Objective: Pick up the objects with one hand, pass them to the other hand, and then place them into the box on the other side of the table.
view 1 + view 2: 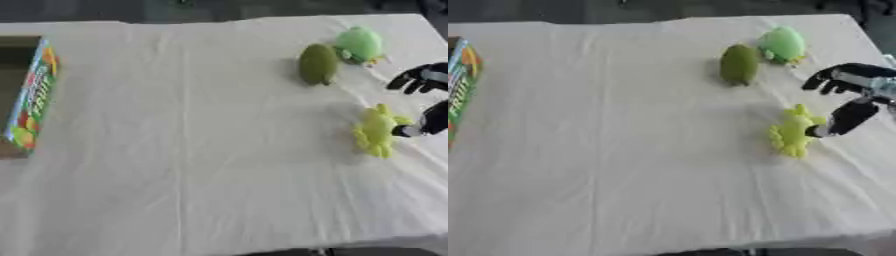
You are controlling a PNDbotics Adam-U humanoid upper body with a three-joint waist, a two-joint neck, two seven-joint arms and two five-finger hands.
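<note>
- Box (31,95) sits at the left edge.
- Yellow toy (794,132), right of centre, looks soft and light; best pinched across its body.
- Right hand (852,97) at the right edge, fingers spread, thumb touching the toy, gripping nothing.

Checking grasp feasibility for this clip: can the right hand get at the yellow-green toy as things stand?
Probably yes. The right hand is already beside the yellow-green toy, its thumb tip at the toy's edge, fingers spread above. Nothing lies between them; the dark green toy sits farther back.
</note>
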